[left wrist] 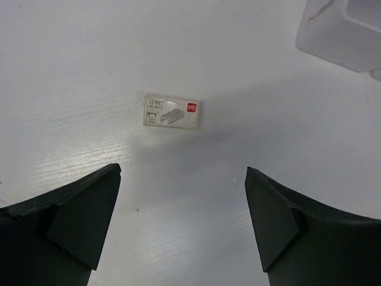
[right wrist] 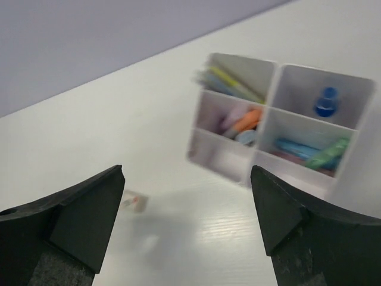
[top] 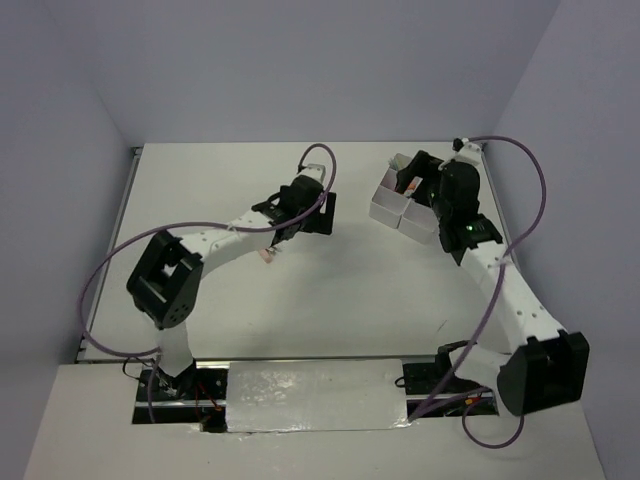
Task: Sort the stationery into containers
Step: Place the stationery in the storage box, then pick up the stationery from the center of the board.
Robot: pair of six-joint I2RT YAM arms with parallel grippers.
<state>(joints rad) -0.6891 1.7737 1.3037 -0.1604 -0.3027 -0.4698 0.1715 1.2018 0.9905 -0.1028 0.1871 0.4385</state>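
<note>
Lying apart from tray [left wrist: 340, 37], staple box [left wrist: 172, 112].

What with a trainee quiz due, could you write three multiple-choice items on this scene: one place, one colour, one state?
1. Where is the staple box? A in the tray; B on the table; C in a gripper.
2. What colour is the lone item in its compartment? A blue; B red; C black.
3. The left gripper is: A open; B shut on a pen; C shut empty.
Key: B, it lies on bare table outside the tray. A, it shows blue. A, fingers spread, nothing between.
</note>
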